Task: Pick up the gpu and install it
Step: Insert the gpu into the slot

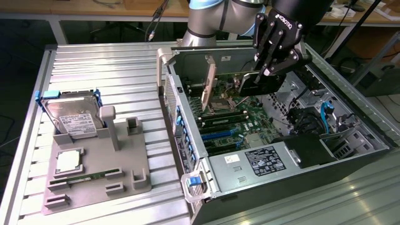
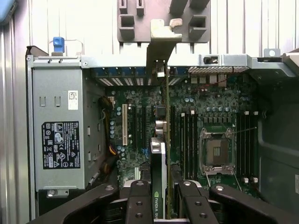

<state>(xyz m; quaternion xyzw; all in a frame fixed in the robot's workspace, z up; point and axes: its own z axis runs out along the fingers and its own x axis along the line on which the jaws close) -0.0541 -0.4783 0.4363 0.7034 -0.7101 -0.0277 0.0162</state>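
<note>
You have a ribbed metal bench (image 1: 106,61) under you, with the open computer case (image 1: 187,185) lying on its side and a grey fixture (image 1: 134,166) toward the exterior view's left, carrying the hard drive (image 1: 74,117) and a memory stick (image 1: 84,177).

The gripper (image 1: 259,86) is above the case, its jaws closed narrowly on the gpu (image 1: 212,79). In the wrist view the gpu (image 2: 158,163) stands on edge between the fingers (image 2: 139,196), running over the motherboard (image 2: 140,116) toward the case's rear wall. Its lower edge is not in a slot.

Treat the card as light and stiff but fragile. The flat faces near the top edge look like the safe hold, clear of the fan and the contact edge. A skewed push could likely stress the board.

Room below is tight. The power supply (image 2: 58,135) lies to one side and the CPU socket (image 2: 216,151) and memory slots (image 2: 187,135) to the other, and the case walls are below you. The space around you is still open.
</note>
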